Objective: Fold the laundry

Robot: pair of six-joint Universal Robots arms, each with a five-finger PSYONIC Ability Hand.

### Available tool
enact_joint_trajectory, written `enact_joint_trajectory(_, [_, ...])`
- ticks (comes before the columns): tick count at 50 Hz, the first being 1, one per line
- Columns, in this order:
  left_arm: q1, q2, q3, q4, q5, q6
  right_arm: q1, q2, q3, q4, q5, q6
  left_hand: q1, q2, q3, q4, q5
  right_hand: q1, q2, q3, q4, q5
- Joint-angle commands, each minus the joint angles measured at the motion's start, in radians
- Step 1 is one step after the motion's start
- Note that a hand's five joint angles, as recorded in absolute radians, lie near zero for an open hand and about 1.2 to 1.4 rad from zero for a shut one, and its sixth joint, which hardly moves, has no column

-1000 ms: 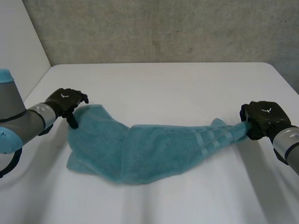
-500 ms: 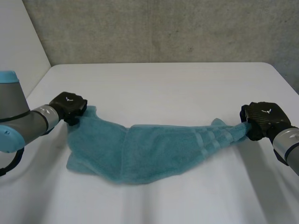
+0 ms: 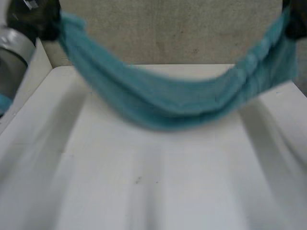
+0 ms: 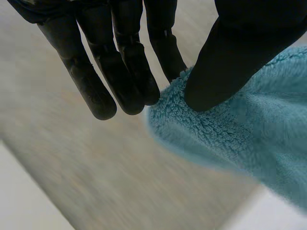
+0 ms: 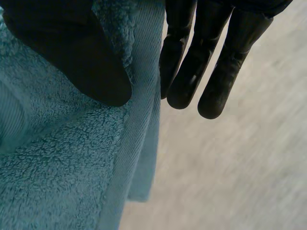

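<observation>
A teal towel (image 3: pixel 182 98) hangs in the air above the white table (image 3: pixel 153 187), sagging in the middle between two raised ends. My left hand (image 3: pixel 33 17) is high at the left and pinches one corner of the towel (image 4: pixel 225 129) between thumb and fingers (image 4: pixel 129 72). High at the right, my right hand (image 3: pixel 295 21) pinches the opposite end, with its thumb (image 5: pixel 72 52) pressed on the towel's hemmed edge (image 5: pixel 134 143) against the fingers (image 5: pixel 211 62). The towel's lowest part hangs just above the table's far half.
A grey concrete wall (image 3: pixel 172 28) stands behind the table. The table's far edge (image 3: pixel 158 65) runs beneath the sagging towel, and a white side panel (image 3: pixel 33 72) rises at the left.
The left hand closed on the towel's left corner. Both hands then rose sharply, lifting the towel off the table so it now hangs stretched between them.
</observation>
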Motion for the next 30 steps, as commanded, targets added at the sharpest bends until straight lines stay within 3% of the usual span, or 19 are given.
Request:
enact_joint_trajectory(1, [-0.020,0.100,0.007,0.104,-0.137,-0.177,0.055,0.019,-0.104,-0.191,0.088,0.163,0.277,0.198,0.206,0.202,0.265,0.425,0.219,0.208,0.203,0.235])
enact_joint_trajectory(7, [-0.038,0.164,-0.274,0.075,-0.137,-0.188,0.044,-0.011,0.006,-0.120,0.028,0.183,0.277,0.198,0.206,0.202,0.265,0.425,0.219,0.208,0.203,0.235])
enact_joint_trajectory(12, [-0.048,0.229,-0.545,0.030,-0.140,-0.188,0.033,-0.041,0.118,0.071,-0.063,0.157,0.277,0.198,0.206,0.202,0.265,0.425,0.219,0.208,0.203,0.235])
enact_joint_trajectory(17, [-0.031,0.271,-0.761,0.010,-0.144,-0.188,-0.043,-0.045,0.254,0.245,-0.213,-0.014,0.277,0.198,0.206,0.202,0.265,0.425,0.219,0.208,0.203,0.235])
enact_joint_trajectory(19, [-0.020,0.293,-0.840,0.001,-0.144,-0.185,-0.059,-0.044,0.290,0.292,-0.236,-0.090,0.277,0.198,0.206,0.202,0.265,0.425,0.219,0.208,0.203,0.235])
enact_joint_trajectory(25, [-0.031,0.331,-0.943,-0.072,-0.138,-0.182,-0.086,-0.027,0.396,0.460,-0.209,-0.366,0.277,0.198,0.206,0.202,0.265,0.425,0.219,0.208,0.203,0.235])
enact_joint_trajectory(28, [-0.032,0.377,-0.954,-0.134,-0.137,-0.182,-0.097,-0.028,0.423,0.488,-0.192,-0.408,0.263,0.184,0.192,0.188,0.251,0.406,0.199,0.188,0.183,0.216])
enact_joint_trajectory(29, [-0.032,0.391,-0.954,-0.146,-0.137,-0.182,-0.102,-0.030,0.439,0.487,-0.179,-0.405,0.219,0.140,0.148,0.144,0.207,0.205,-0.001,-0.012,-0.017,0.015])
enact_joint_trajectory(30, [-0.032,0.414,-0.947,-0.163,-0.132,-0.182,-0.105,-0.030,0.445,0.485,-0.175,-0.403,0.015,-0.064,-0.056,-0.060,0.003,0.046,-0.160,-0.171,-0.176,-0.144])
